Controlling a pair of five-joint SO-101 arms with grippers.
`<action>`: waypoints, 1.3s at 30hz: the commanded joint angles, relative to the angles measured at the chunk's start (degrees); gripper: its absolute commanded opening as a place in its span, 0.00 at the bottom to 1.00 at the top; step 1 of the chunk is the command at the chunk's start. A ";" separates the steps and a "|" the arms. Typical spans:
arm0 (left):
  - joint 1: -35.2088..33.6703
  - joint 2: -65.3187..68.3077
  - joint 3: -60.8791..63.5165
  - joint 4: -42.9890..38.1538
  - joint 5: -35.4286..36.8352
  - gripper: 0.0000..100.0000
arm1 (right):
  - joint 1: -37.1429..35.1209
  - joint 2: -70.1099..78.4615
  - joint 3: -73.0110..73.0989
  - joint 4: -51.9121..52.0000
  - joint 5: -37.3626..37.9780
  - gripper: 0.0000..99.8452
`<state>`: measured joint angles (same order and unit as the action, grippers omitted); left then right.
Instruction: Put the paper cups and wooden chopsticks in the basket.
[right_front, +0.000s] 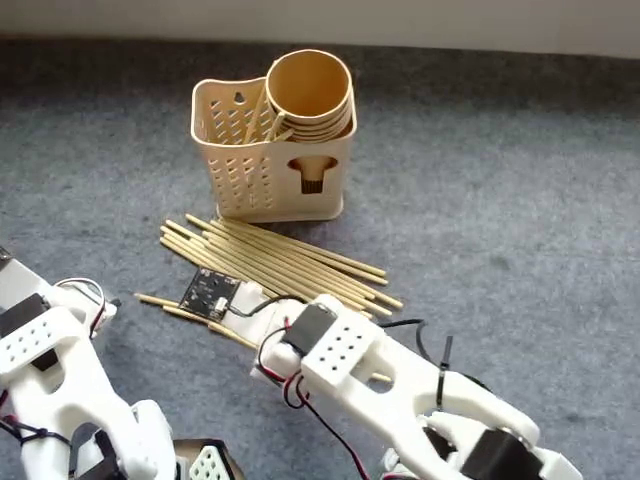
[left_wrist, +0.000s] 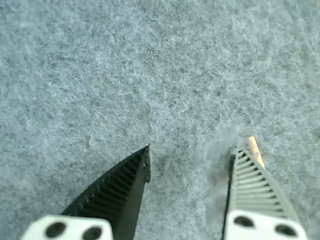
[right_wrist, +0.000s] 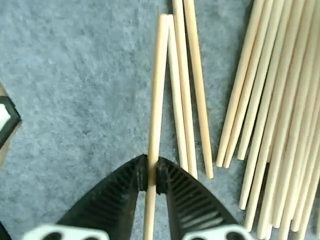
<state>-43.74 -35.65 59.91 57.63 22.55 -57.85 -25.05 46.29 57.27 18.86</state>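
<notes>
In the right end effector (right_wrist: 152, 173), a chopstick (right_wrist: 158, 75) lies crosswise.

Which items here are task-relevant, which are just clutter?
Job: basket, paper cups stacked in it, loose chopsticks in front, one chopstick in the right end effector.
Not job: grey carpet; left end effector, open over it.

**Grey nap under soft light**

The bench (right_front: 540, 190) carries a grey-blue, carpet-like covering (left_wrist: 100, 75) with a short fuzzy nap, and its fibres show plainly in both wrist views. Along the far edge the covering darkens into a shadowed band (right_front: 90, 60). Beyond that band runs a pale, plain strip (right_front: 420, 18), either wall or board. The light is soft and even, casting only faint shadows.
</notes>
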 joint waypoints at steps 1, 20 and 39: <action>-0.57 -0.22 -0.22 -0.79 0.18 0.25 | 1.01 -9.01 0.92 0.92 0.44 0.00; -0.66 -0.22 -0.31 -0.79 0.18 0.25 | 8.04 -39.96 1.98 -10.42 -13.19 0.00; -0.66 -0.22 -0.31 -0.79 0.18 0.25 | 10.77 -39.25 2.15 -52.79 -10.73 0.00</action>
<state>-43.74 -35.65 59.91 57.63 22.55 -48.97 -64.18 48.75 9.54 6.20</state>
